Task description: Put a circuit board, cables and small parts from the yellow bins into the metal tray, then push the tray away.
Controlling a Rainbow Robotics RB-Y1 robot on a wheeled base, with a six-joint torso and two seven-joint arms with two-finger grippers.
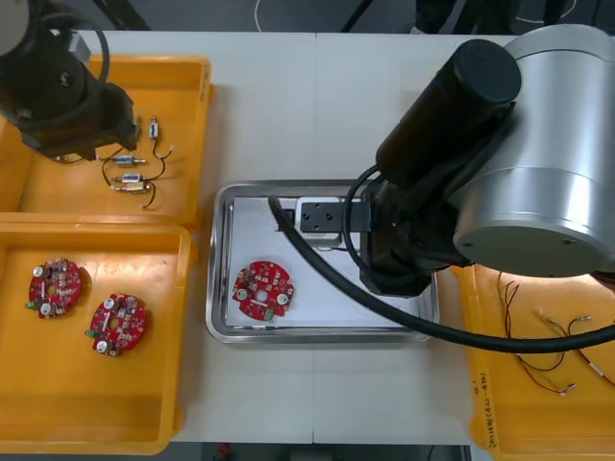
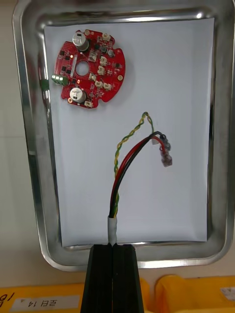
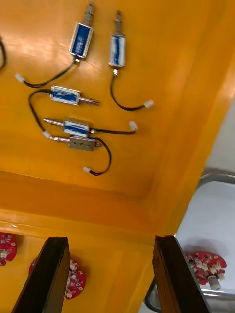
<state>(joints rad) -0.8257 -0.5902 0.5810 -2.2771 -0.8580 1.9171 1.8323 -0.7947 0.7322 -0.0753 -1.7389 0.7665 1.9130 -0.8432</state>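
Observation:
The metal tray (image 1: 223, 317), white inside, holds one round red circuit board (image 1: 261, 290), also seen as the circuit board (image 2: 90, 66). My right gripper (image 2: 113, 247) is shut on the white sleeve of a cable (image 2: 128, 156) made of red, black and twisted yellow wires. The cable reaches out over the tray's (image 2: 29, 161) white inside, apart from the board. My left gripper (image 3: 110, 242) is open over the far left yellow bin. Several small metal parts (image 3: 73, 129) with black leads lie in the far left bin (image 1: 183, 72), beyond its fingers.
The near left bin (image 1: 154, 403) holds two more circuit boards (image 1: 117, 325). Thin red and black cables (image 1: 548, 346) lie in the right bin (image 1: 480, 384). My right arm (image 1: 519, 154) covers the tray's right part.

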